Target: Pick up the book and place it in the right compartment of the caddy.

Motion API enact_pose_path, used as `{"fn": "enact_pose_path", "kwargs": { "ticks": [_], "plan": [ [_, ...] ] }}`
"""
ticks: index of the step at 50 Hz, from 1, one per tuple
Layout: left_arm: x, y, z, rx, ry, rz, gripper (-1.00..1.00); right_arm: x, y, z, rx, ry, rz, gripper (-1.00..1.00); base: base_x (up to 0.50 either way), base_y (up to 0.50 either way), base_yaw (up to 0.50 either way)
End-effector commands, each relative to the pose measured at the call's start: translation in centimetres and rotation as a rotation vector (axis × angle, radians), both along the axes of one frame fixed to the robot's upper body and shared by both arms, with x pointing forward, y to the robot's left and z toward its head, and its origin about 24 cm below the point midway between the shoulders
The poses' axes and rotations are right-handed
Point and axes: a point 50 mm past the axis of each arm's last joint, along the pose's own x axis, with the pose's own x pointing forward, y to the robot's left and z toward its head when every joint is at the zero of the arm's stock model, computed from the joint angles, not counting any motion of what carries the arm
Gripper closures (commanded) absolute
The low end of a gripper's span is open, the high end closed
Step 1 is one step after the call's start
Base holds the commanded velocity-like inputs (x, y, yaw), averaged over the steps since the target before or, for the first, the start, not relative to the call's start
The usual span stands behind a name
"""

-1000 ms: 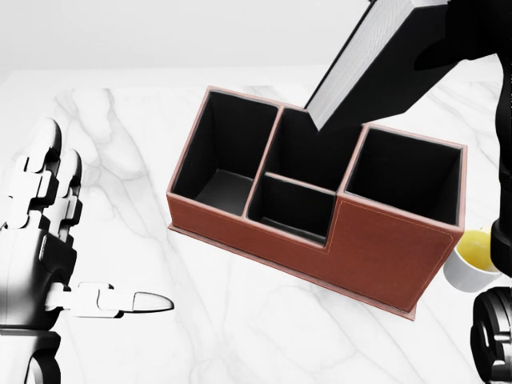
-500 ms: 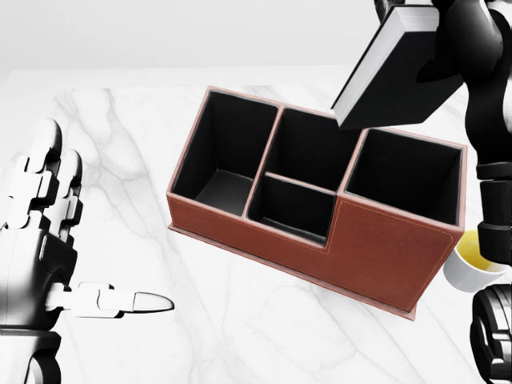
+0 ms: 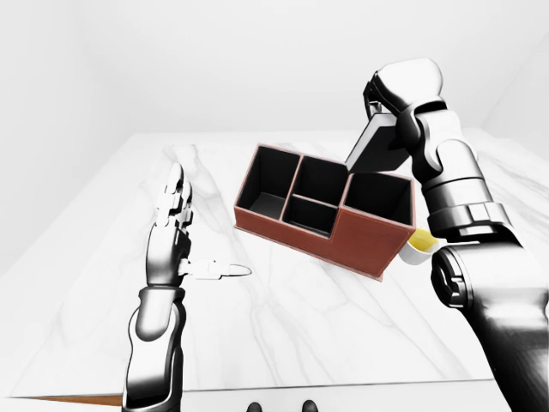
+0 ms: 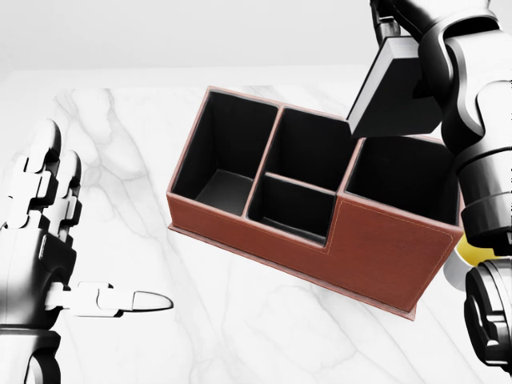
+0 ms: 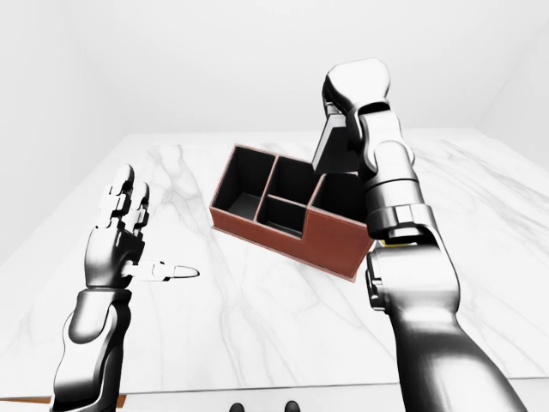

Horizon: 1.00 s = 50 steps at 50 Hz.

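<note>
Right hand (image 3: 403,90) raised above the caddy (image 4: 376,248), its fingers clamped on the upper end of the book (image 4: 396,96). The book hangs tilted below the hand, dark cover toward the camera; in the head view its lower edge stands over the far rim of the caddy, about where the middle section meets the right compartment (image 4: 404,176). Whether that edge touches the rim cannot be told. The right forearm crosses the right side of the head view and hides part of the compartment's far right corner.

The caddy is a reddish-brown leather-look box with a black lining, set askew on the white marble table (image 4: 144,152). It has a tall left compartment, two smaller middle cells one behind the other, and the right compartment.

A yellow-and-white cup (image 3: 422,245) sits just beside the caddy's right end, largely hidden by the right arm.

Left hand (image 4: 48,240) held over the table at the left of the view, fingers close together and upright, thumb pointing toward the caddy, gripping nothing and well apart from it.
</note>
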Motion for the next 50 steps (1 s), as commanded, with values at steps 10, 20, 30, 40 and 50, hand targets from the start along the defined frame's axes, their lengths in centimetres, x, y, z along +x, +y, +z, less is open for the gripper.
{"fn": "enact_pose_path", "kwargs": {
  "ticks": [10,20,30,40,50],
  "plan": [
    [0.1,0.1,-0.2,-0.001,0.009,0.005,-1.0,0.6,-0.9,-1.1,-0.068,-0.022,-0.047,1.0,0.0,0.0,0.0],
    [0.1,0.1,-0.2,-0.003,0.012,0.009,-1.0,0.7,-1.1,-2.1,-0.09,-0.016,-0.055,1.0,0.0,0.0,0.0],
    [0.1,0.1,-0.3,-0.001,0.013,0.011,-1.0,0.9,-1.5,-2.8,-0.106,-0.009,-0.065,1.0,0.0,0.0,0.0],
    [0.1,0.1,-0.3,0.0,0.016,0.008,-1.0,0.9,-1.5,-3.7,-0.114,0.008,-0.065,1.0,0.0,0.0,0.0],
    [0.1,0.1,-0.3,-0.001,0.016,0.007,-1.0,1.1,-1.3,-5.1,-0.128,0.033,-0.06,1.0,0.0,0.0,0.0]
  ]
}}
